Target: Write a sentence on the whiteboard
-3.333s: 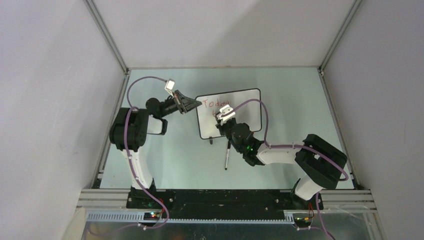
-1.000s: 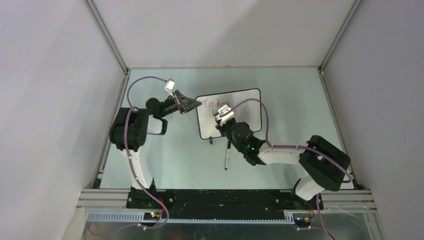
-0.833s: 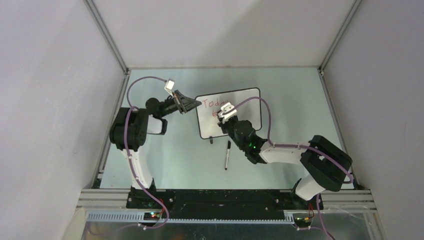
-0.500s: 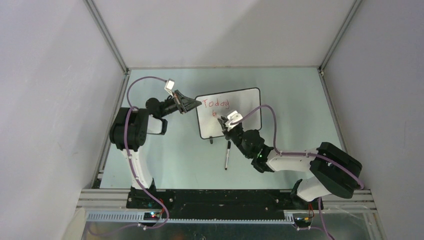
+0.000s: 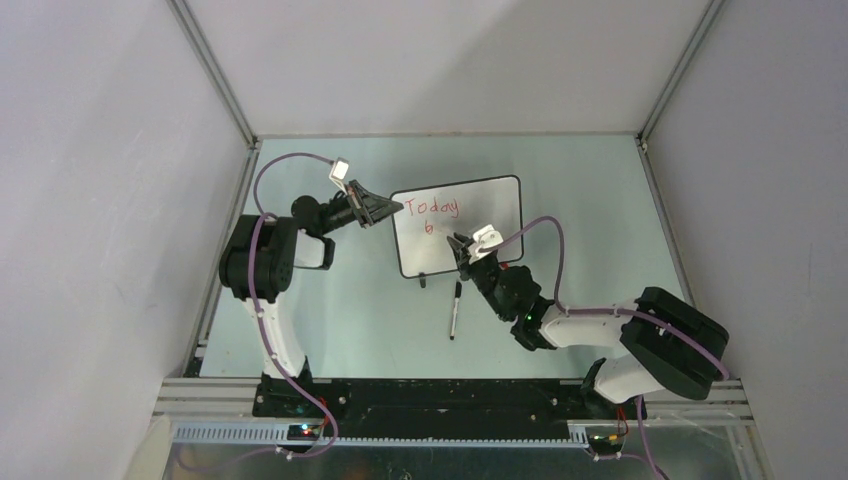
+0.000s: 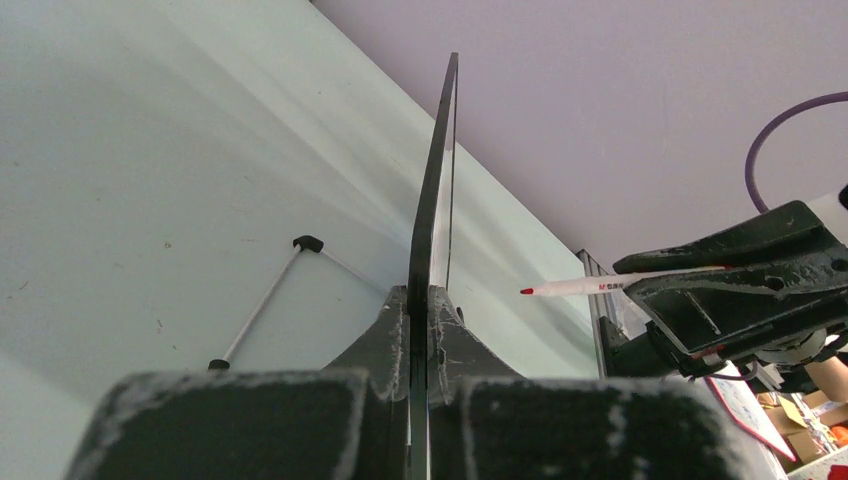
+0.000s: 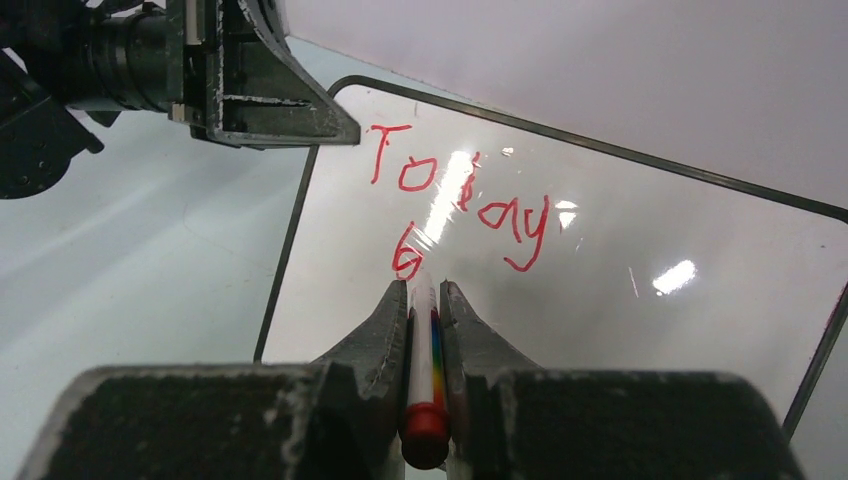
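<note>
**Top external.** The whiteboard [image 5: 492, 208] stands near the table's centre. The left gripper [image 5: 386, 208] is clamped on its 9 o'clock edge. The right gripper [image 5: 463, 246] sits toward 6 o'clock of the sentence [image 5: 432, 208], which reads "Today" with one character beneath.

**Left wrist.** The board shows edge-on. The marker [image 6: 610, 285] points at its face from 3 o'clock, and the red tip is clear of the surface.

**Right wrist.** The jaws grip the marker, long axis toward 12 o'clock. The lone character lies just at 11 o'clock of the tip. The right arm is the nearer one for writing.
</note>
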Motion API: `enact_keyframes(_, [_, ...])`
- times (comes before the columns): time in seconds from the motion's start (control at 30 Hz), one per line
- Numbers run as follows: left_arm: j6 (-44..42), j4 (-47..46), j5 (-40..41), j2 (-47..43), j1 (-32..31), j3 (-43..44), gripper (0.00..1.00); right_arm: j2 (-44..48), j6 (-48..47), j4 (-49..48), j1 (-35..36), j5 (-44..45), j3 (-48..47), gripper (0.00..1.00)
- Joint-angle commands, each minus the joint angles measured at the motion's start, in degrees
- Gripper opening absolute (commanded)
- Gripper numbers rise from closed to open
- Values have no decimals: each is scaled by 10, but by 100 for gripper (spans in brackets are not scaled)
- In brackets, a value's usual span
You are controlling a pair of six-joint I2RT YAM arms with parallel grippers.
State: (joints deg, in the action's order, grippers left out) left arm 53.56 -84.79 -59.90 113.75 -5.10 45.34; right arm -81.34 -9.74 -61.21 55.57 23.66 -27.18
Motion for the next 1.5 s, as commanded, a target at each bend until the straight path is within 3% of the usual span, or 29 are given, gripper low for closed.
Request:
enact_keyframes(0.0, [-12,-32,-16,0,3,14,0,10,10,-21,-8,-3,-4,0])
enact_keyframes(0.43, [-10,-32,-14,3,3,15,0,-28,-13,-28,-12,-39,-32,0])
enact_keyframes(1.47, [-9,-32,-15,4,4,16,0,-82,-25,2,-26,-2,-80,0])
